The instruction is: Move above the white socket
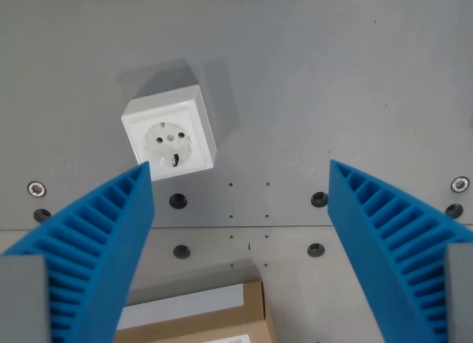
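Looking straight down from the wrist camera onto a flat grey metal table [310, 77]. A white socket [169, 132] — a square wall-type outlet box with a round recessed face, two pin holes and a centre screw — sits on the table in the upper left of the wrist view, turned slightly askew. The gripper [240, 173] has its two blue ribbed fingers [103, 239] spread wide apart with nothing between them, one rising from each lower corner of the view. The tip of the finger on the wrist view's left just overlaps the socket's lower left corner; the socket lies left of the gap between the fingers, not centred in it. Small black bolt holes [178, 201] and silver screws [36, 188] dot the table. A cardboard box [214, 321] with a white label shows at the bottom edge.
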Action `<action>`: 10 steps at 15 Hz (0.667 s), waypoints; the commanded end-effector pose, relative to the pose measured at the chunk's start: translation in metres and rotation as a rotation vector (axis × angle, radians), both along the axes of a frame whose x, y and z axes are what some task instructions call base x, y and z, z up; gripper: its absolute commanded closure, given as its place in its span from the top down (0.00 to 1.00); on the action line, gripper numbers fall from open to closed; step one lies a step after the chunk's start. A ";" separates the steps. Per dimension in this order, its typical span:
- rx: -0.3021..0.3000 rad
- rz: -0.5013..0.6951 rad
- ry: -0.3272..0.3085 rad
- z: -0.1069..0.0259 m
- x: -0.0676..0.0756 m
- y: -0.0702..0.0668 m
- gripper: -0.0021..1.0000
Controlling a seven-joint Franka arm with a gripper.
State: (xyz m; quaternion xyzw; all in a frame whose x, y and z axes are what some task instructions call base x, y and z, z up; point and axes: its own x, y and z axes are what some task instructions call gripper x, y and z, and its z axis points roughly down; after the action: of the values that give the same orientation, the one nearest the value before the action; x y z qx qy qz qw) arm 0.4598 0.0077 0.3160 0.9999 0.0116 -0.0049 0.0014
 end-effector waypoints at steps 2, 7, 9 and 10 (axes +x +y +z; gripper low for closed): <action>0.000 0.001 -0.006 0.003 0.000 0.000 1.00; 0.000 0.006 -0.006 0.002 0.000 0.000 1.00; -0.001 0.011 -0.007 0.001 -0.001 0.001 1.00; -0.001 0.014 -0.008 0.000 -0.001 0.001 1.00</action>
State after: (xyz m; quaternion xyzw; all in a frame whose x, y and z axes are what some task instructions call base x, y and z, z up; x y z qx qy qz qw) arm 0.4597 0.0077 0.3151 0.9999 0.0123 -0.0058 0.0015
